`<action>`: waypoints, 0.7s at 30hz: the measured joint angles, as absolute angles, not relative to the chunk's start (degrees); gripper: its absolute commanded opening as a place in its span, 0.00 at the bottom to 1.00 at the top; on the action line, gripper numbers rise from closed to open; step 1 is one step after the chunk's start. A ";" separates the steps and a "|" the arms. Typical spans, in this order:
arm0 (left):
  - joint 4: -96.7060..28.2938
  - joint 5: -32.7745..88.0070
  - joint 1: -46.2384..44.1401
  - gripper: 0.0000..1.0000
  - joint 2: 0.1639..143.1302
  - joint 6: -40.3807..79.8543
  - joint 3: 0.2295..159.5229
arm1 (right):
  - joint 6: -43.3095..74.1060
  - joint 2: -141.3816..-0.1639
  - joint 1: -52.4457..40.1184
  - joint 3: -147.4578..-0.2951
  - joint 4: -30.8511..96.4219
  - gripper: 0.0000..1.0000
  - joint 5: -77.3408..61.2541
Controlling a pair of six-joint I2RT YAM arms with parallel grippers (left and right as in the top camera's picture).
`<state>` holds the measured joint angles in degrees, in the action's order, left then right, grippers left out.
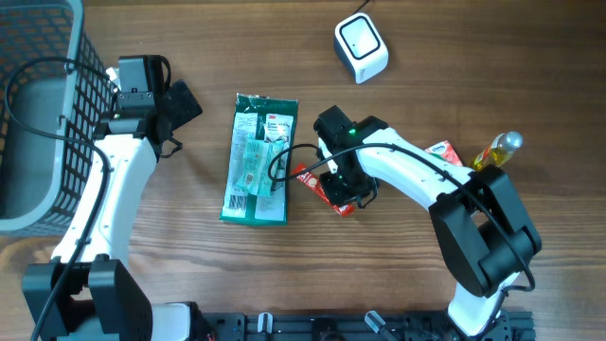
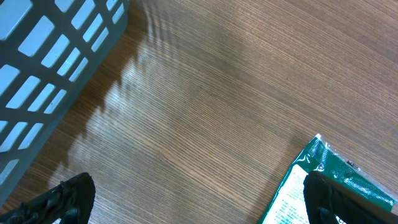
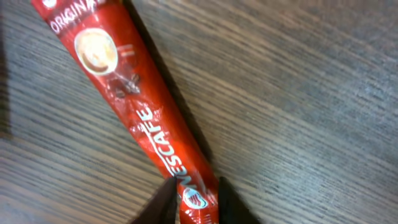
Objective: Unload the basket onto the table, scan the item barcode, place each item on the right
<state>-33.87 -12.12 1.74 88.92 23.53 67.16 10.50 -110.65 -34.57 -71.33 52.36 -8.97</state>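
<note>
The basket (image 1: 38, 57) at far left plays no part. Just right of it, the left gripper (image 1: 178, 106) stands with jaws fully apart and holds nothing; leave it parked. The green packet (image 1: 258, 159) lies flat left of centre. Just beside it on the right, the red coffee sachet (image 3: 134, 106) lies on the table (image 1: 426, 85), and the right gripper (image 3: 194, 202) appears clamped on one end. Confirm a firm pinch before lifting. Raise the sachet clear of the packet, carry it toward the scanner (image 1: 361, 47) at top centre, and present the barcode, not visible here, squarely to its window.
</note>
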 measured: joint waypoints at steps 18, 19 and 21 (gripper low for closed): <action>-33.87 -12.12 1.74 1.00 88.92 23.53 67.16 | 21.91 -110.65 -34.57 -71.33 51.75 0.09 1.02; -33.87 -12.12 1.74 1.00 88.92 23.53 67.16 | 22.09 -110.65 -34.57 -71.33 51.75 0.09 1.21; -33.87 -12.12 1.74 1.00 88.92 23.53 67.16 | 22.31 -110.65 -34.57 -71.33 51.75 0.09 1.41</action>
